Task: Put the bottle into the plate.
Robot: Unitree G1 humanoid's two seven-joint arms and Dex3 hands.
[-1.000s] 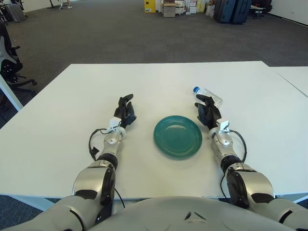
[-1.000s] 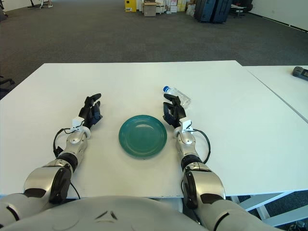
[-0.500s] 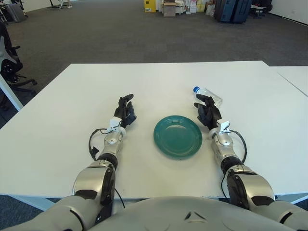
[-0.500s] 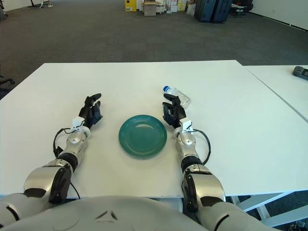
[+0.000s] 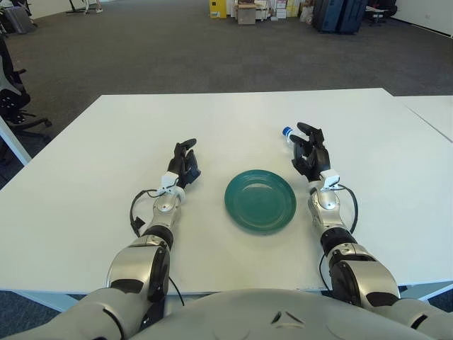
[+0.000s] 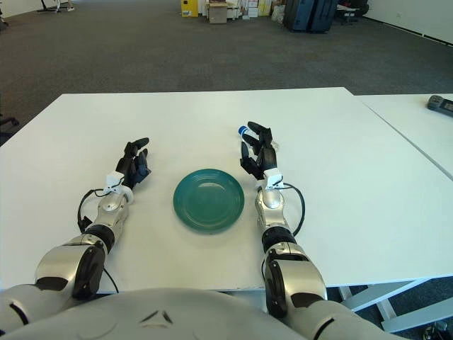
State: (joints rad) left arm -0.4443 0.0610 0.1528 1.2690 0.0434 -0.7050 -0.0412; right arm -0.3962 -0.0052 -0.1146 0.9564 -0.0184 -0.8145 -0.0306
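Observation:
A clear plastic bottle with a blue cap lies on the white table, right of and beyond the round green plate. Only its cap end shows past my right hand. My right hand is raised in front of the bottle with its fingers spread, and it holds nothing that I can see. My left hand rests open on the table to the left of the plate. The plate has nothing in it.
A second white table stands close on the right, with a dark object on it. An office chair stands off the table's left side. Boxes and cases stand far back on the carpet.
My right hand has lifted, now hiding all of the bottle but its blue cap end from view. The left hand, plate and bottle have not moved.

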